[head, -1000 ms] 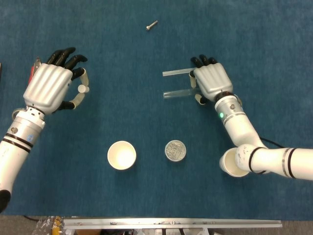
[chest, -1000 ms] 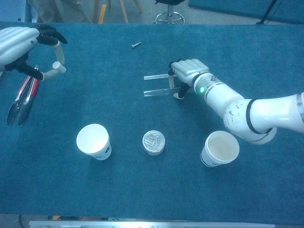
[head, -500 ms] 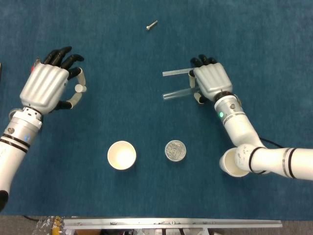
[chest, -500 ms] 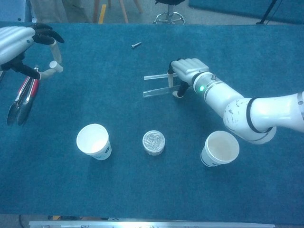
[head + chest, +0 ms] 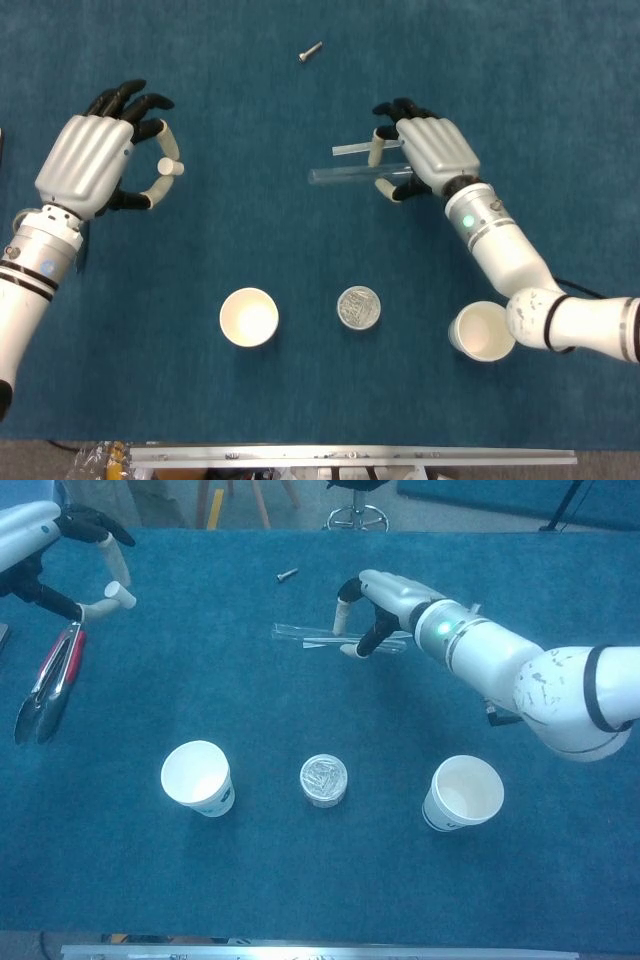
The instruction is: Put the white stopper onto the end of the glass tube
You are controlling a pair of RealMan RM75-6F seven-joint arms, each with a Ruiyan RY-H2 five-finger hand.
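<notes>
Glass was the thing to worry about. The right hand (image 5: 432,152) held one clear tube (image 5: 350,176) between its thumb and fingers, with about half of the tube sticking out to the side toward the other hand. In the chest view the tube (image 5: 310,633) looked lifted off the counter (image 5: 300,380). A second tube (image 5: 350,150) showed just past the hand's fingertips, partly hidden by them, and I could not tell if it touched the hand.

The left hand (image 5: 95,165) pinched the white stopper (image 5: 170,167) between its thumb and a finger. The other fingers were curled loosely above it. This hand and the stopper were well apart from the tube's free end.

The tube looked light, stiff and smooth, so it could slip or roll in the fingers. It would likely crack if squeezed too hard or bumped. Holding it near the middle, as the right hand did, left the far end free for the stopper, but that end could wobble.

The stopper looked small and light, and maybe a bit soft. A pinch on its sides seemed best, with its opening left free to face the tube.
</notes>
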